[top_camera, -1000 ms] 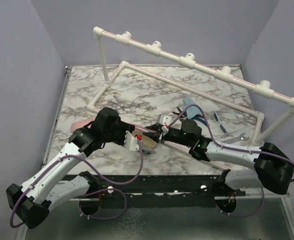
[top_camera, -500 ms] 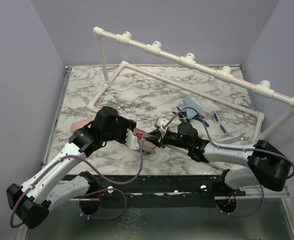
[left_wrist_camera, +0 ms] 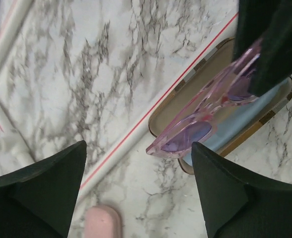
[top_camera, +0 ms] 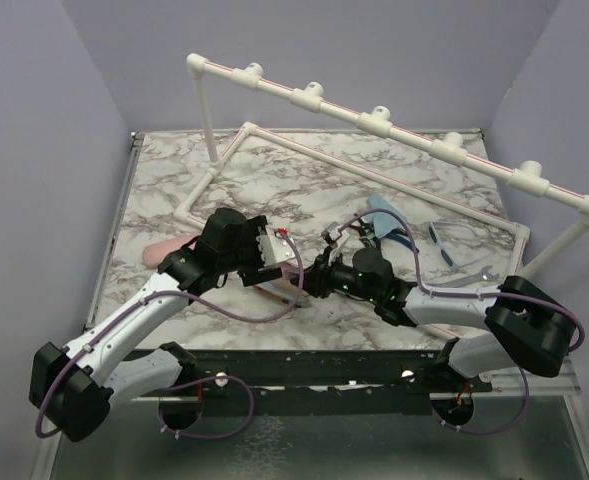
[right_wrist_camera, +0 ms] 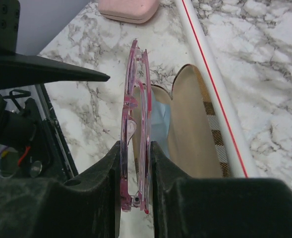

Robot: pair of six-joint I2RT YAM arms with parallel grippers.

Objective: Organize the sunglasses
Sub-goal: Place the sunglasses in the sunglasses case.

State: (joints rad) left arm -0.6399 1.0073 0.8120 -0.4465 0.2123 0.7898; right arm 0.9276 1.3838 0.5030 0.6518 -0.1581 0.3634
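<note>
— While item one hangs over its case, how do you hold it?

— Item 1: folded sunglasses with a thin see-through pink-purple frame (right_wrist_camera: pixel 135 99). My right gripper (right_wrist_camera: pixel 136 163) is pinched narrow on one end of the pair. The lenses stand on edge and the free end points away over the open oblong brown plaid case (right_wrist_camera: pixel 195 134). The pair is not yet in. To seat it well, I judge: roll it flat, line its length along the pale blue lining, lower until it rests, then let go. Risk: a temple catching the rim.

— And your other tool?

— Item 2: my left gripper (left_wrist_camera: pixel 138 148) is spread wide, holds nothing, and hovers just beside the case. It could steady the case or shut the lid.
Item 3: a smooth pink oblong case (left_wrist_camera: pixel 103 223), closed, apart on the marble table (left_wrist_camera: pixel 86 59).
Item 4: blue-framed sunglasses (top_camera: pixel 449 240), far right, near the white plastic pipe frame (top_camera: pixel 374 118), untouched.
</note>
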